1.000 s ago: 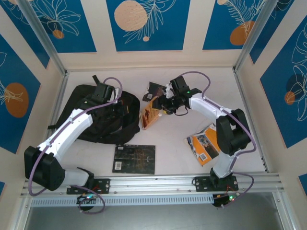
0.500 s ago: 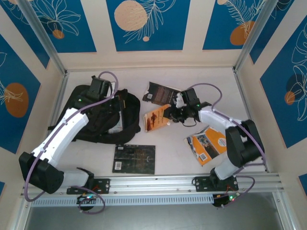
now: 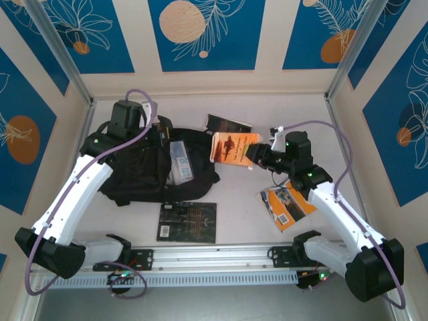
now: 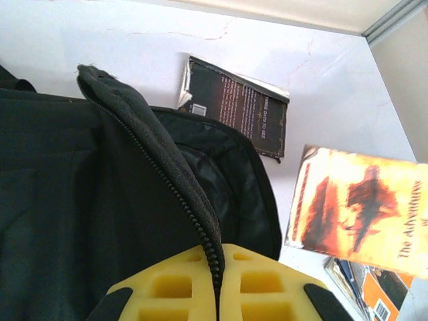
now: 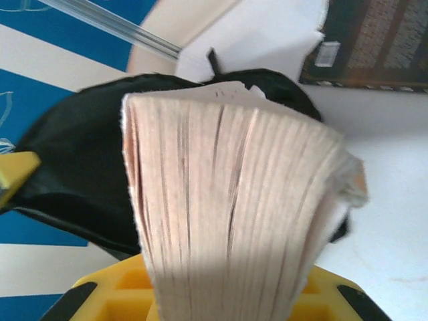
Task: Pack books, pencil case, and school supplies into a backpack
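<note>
The black backpack (image 3: 134,170) lies at the left, its mouth spread open toward the middle. My left gripper (image 3: 158,131) is shut on the backpack's zip edge (image 4: 200,227), which runs up between the yellow fingers (image 4: 267,281). A clear blue-printed packet (image 3: 179,160) shows inside the opening. My right gripper (image 3: 257,155) is shut on the orange-and-black book (image 3: 233,147), held above the table just right of the backpack; its page edges (image 5: 234,200) face the right wrist camera. The black book with gold patterning (image 3: 187,222) lies near the front. The orange-and-white book (image 3: 287,200) lies at the right.
Another dark paperback (image 3: 227,124) lies flat behind the held book, close to the backpack's far rim. Metal rails (image 3: 221,253) run along the near edge, and patterned walls close in the back and sides. Bare white table (image 3: 241,200) lies between the backpack and the orange-and-white book.
The right gripper lifted the orange-and-black book with its cover still up as the arm swung right. The left gripper drew the zip edge back, widening the backpack's mouth and uncovering the packet.
</note>
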Robot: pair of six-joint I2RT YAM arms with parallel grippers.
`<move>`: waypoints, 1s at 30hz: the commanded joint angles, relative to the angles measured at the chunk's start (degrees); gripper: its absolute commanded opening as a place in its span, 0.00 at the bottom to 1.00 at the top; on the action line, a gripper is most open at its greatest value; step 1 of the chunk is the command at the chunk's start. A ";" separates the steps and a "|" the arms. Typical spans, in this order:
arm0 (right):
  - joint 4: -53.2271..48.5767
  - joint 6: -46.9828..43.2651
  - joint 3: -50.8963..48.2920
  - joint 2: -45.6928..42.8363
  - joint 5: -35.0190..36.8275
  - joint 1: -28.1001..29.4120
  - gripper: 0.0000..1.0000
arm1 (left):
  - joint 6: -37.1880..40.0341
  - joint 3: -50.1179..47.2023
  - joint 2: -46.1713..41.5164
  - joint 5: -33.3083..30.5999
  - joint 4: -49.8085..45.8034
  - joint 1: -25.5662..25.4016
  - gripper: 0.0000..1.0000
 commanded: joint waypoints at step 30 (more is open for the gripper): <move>19.76 27.69 41.52 58.63 -16.88 24.95 0.00 | 2.10 3.19 -1.33 4.27 6.90 -0.42 0.00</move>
